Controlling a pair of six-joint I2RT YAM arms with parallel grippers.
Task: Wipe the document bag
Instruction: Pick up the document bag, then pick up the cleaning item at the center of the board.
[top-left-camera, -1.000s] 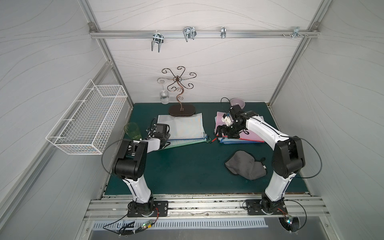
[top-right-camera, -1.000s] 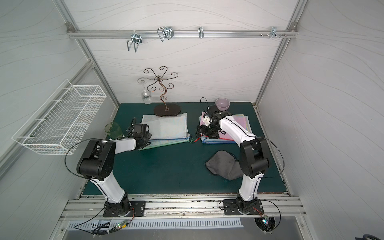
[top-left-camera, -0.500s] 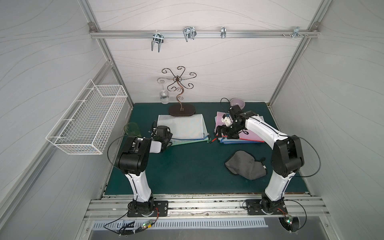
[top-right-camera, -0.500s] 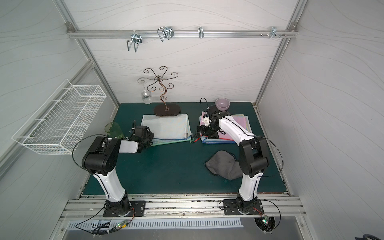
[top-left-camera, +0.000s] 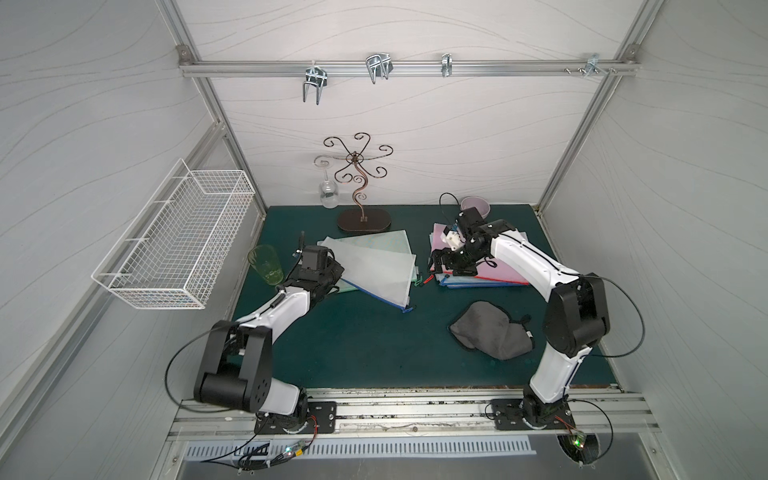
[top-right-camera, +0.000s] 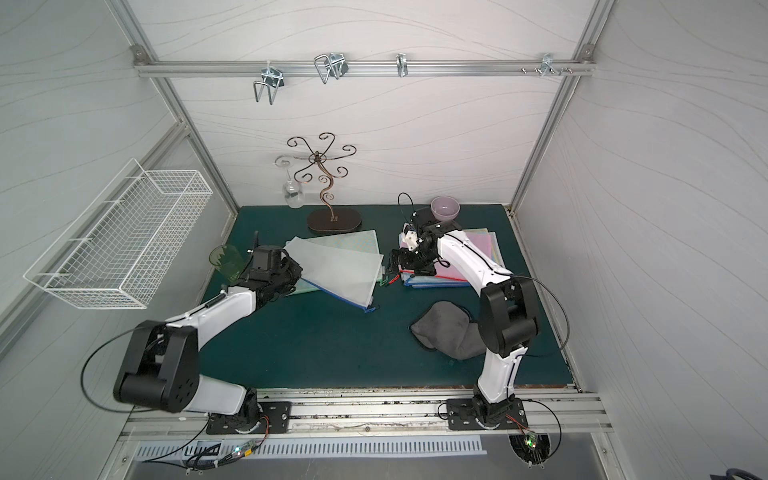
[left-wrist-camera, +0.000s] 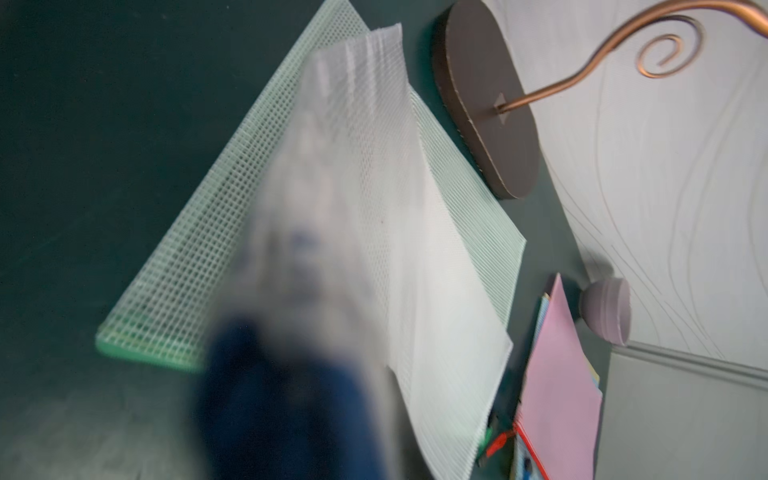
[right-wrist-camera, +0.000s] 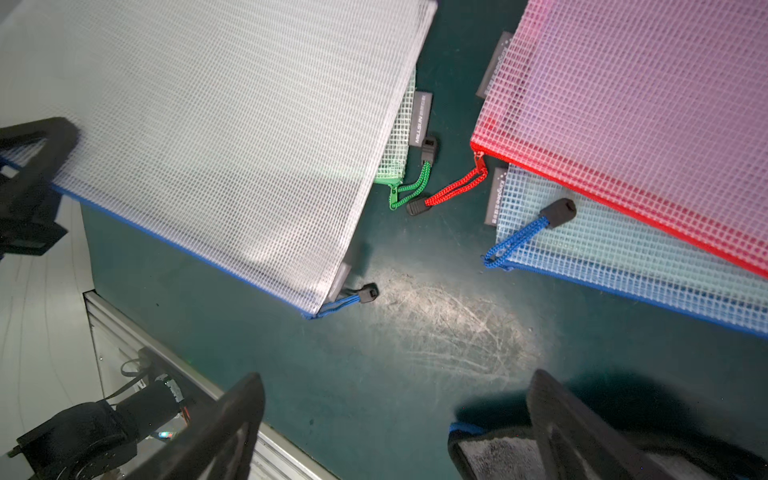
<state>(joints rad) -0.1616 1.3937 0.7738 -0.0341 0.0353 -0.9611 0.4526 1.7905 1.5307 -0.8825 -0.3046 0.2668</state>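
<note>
My left end effector (top-left-camera: 330, 274) is clamped shut on the left corner of the white mesh document bag (top-left-camera: 374, 270). The bag lies askew over the green bag (top-left-camera: 390, 240), its long axis slanting from my grip to the blue zip pull (right-wrist-camera: 368, 291) at front right. A second ago it lay square on that stack. The right wrist view shows the pull sharply; the left wrist view only blurs. My right end effector (right-wrist-camera: 395, 415) gapes wide, empty, above the surface (top-left-camera: 353, 345).
</note>
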